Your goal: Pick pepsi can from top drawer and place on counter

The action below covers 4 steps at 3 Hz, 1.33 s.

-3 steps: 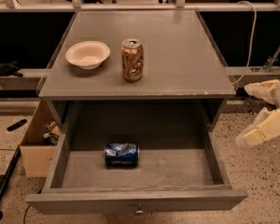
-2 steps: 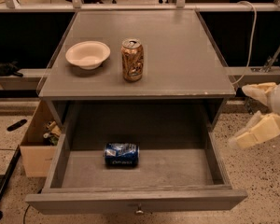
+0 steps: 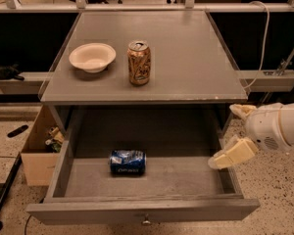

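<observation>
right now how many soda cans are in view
2. The pepsi can lies on its side in the top drawer; a gold-brown can stands on the counter. The gripper, jaws open, hovers by the drawer's right side.

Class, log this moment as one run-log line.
gripper: open, empty, by right wall of top drawer | pepsi can: on its side inside, untouched | counter: bowl, gold can

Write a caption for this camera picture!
Open pincer hangs beside the open drawer, where a blue can lies on its side.
</observation>
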### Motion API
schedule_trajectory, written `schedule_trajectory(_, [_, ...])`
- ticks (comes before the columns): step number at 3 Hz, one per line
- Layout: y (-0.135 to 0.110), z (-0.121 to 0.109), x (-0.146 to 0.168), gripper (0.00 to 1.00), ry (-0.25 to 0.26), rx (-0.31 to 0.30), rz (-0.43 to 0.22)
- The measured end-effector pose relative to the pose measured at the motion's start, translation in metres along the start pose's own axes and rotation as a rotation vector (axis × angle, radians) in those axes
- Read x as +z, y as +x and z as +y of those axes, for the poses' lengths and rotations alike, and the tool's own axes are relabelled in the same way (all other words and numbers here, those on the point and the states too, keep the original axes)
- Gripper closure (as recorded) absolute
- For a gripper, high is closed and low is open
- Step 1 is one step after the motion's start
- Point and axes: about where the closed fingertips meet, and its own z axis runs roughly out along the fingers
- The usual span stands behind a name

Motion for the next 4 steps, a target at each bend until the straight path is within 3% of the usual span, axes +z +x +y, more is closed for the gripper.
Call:
schedule_trajectory(1, [0.0,0.004,0.015,0.0,-0.016,-0.003,-0.008])
schedule_trajectory(3, [0.008,0.024,0.071,0.0,-0.048,-0.096,0.036])
schedule_trajectory(4, [-0.003,0.028,0.127,0.0,-0.053,-0.149,0.021])
